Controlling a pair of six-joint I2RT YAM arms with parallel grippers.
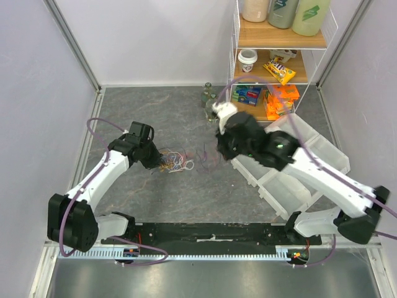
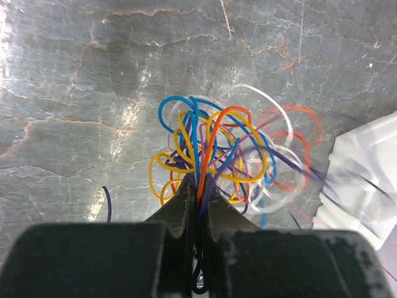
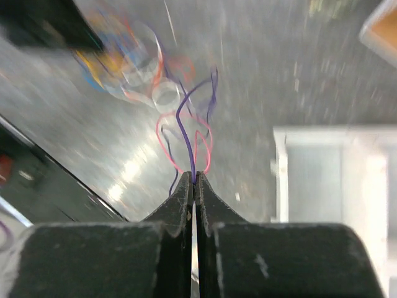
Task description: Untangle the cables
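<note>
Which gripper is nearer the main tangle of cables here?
Left. The left gripper is shut on the tangle of cables itself, at its left side. The right gripper is off to the tangle's right, pinching purple and pink strands leading back to it.
</note>
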